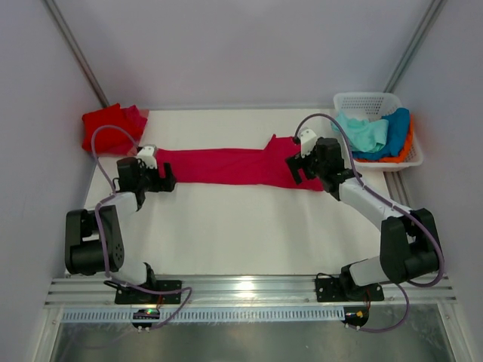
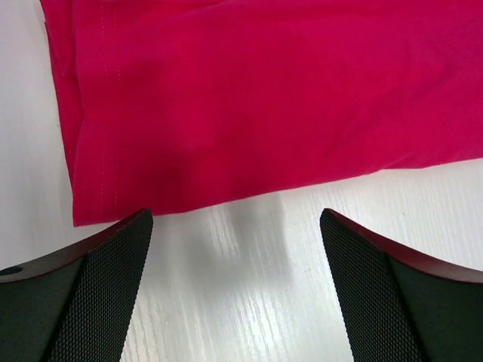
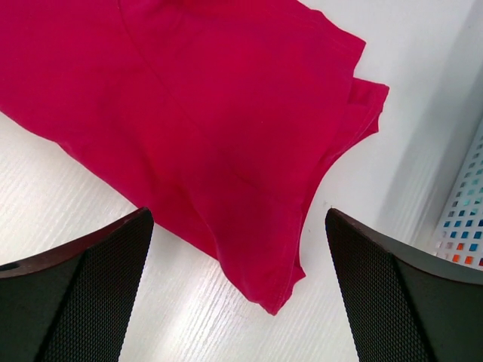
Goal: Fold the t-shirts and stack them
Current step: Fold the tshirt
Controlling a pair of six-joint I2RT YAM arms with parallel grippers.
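My left arm (image 1: pixel 106 226) is folded back at the elbow, with the forearm angled up toward the far side. Its wrist is turned so the left gripper (image 1: pixel 170 179) points inward to the right, jaws spread wide. My right arm (image 1: pixel 373 204) reaches diagonally up and left from its base, and the right gripper (image 1: pixel 293 170) points inward, jaws just as wide. On the wrist cameras I see the left's textured black fingers (image 2: pixel 87 302) well apart, and the right's fingers (image 3: pixel 400 302) the same.
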